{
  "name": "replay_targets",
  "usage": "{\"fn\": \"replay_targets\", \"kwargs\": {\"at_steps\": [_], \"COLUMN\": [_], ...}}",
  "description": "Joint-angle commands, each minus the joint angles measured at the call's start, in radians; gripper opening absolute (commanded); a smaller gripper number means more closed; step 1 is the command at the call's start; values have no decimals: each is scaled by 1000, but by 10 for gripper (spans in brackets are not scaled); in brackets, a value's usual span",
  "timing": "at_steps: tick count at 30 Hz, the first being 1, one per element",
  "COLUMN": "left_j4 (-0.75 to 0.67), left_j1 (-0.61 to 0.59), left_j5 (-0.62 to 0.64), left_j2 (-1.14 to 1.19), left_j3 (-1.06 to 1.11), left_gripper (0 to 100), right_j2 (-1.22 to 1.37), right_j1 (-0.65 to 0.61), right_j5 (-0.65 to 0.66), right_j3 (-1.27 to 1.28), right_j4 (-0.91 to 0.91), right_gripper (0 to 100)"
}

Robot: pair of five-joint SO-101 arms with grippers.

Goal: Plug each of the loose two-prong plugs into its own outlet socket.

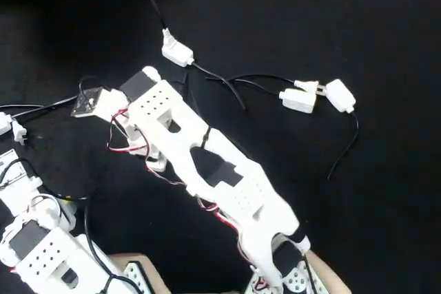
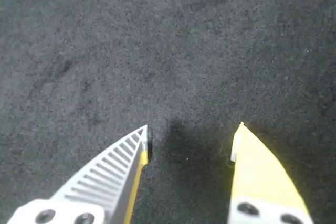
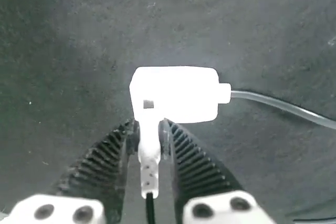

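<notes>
Ribbed right fingers [image 3: 105, 166] tight around smooth white plug [image 3: 148, 158]; left fingers [image 2: 260, 166] apart over black felt [image 2: 157, 35].

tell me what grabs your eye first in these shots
First is the right claw, clamped on the neck of a white plug lying on the black table. In the high view a long white arm stretches diagonally across the table, and a pair of white connectors lies close together toward the right side. The left claw hangs open over bare table.
</notes>
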Motion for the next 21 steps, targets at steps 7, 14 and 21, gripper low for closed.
{"fn": "replay_targets", "kwargs": {"at_steps": [7,14,21], "left_j4": [-15,-15,-12], "left_j1": [8,12,10], "left_j5": [-3,-2,-2], "left_j2": [-8,-8,-8], "left_j3": [-12,-13,-13], "left_gripper": [260,260,260], "right_j2": [-7,-1,104], "right_j1": [20,-20,-52], "right_j5": [-15,-15,-11], "right_j3": [36,-12,-18], "right_j4": [25,20,18], "right_gripper": [11,11,11]}}
